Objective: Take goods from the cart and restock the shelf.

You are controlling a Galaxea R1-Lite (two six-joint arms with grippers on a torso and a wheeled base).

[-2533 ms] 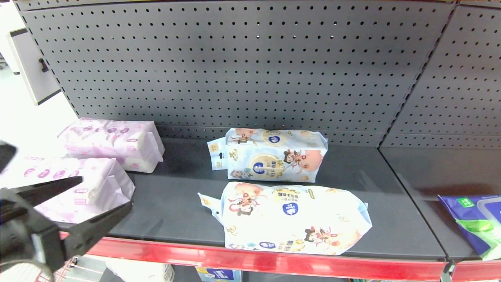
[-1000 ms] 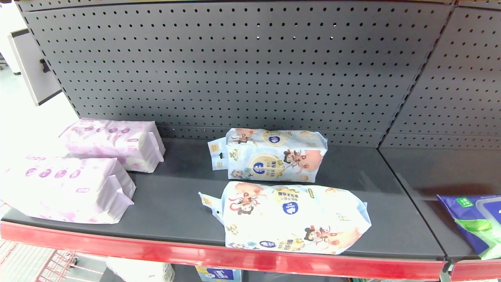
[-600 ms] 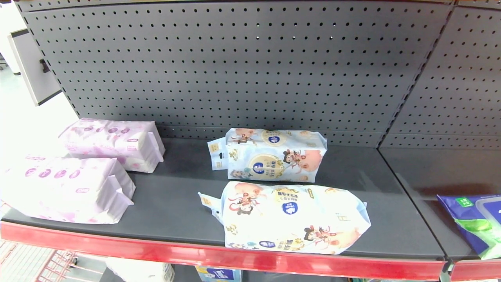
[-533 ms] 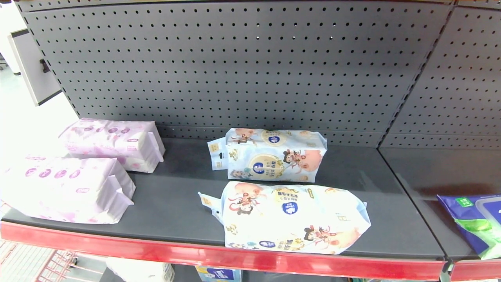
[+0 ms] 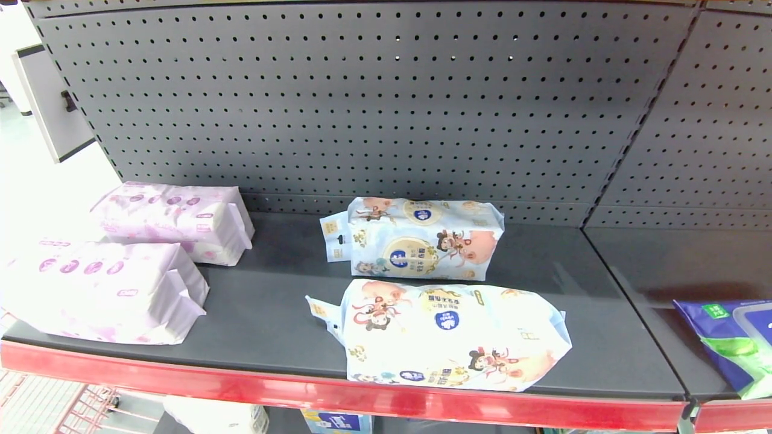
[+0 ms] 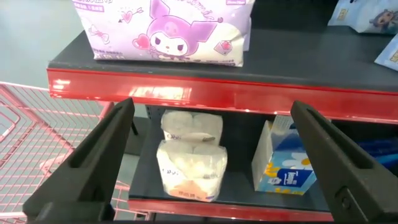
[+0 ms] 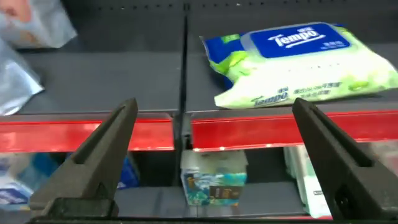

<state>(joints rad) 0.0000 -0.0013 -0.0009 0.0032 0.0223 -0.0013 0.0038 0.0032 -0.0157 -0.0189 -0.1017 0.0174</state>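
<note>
On the dark shelf [image 5: 271, 313], two purple tissue packs [image 5: 102, 292] [image 5: 175, 220] lie at the left and two light-blue cartoon packs [image 5: 422, 238] [image 5: 452, 334] in the middle. A blue-green wipes pack [image 5: 733, 343] lies on the neighbouring bay at the right. My left gripper [image 6: 211, 106] is open and empty, just in front of the red shelf edge [image 6: 217, 93] below a purple pack [image 6: 165, 31]. My right gripper [image 7: 216, 102] is also open and empty, facing the red edge [image 7: 249, 134] near the wipes pack [image 7: 305, 59].
The red wire cart [image 6: 37, 143] stands low at the left. White packs [image 6: 189, 168] and a blue box [image 6: 283, 165] sit on the lower shelf. A perforated grey back panel [image 5: 362, 102] closes the shelf behind. Bare shelf lies between the purple and blue packs.
The left gripper, open beside the front purple pack 2.5 s ago, has drawn back out of the head view. The packs have not moved.
</note>
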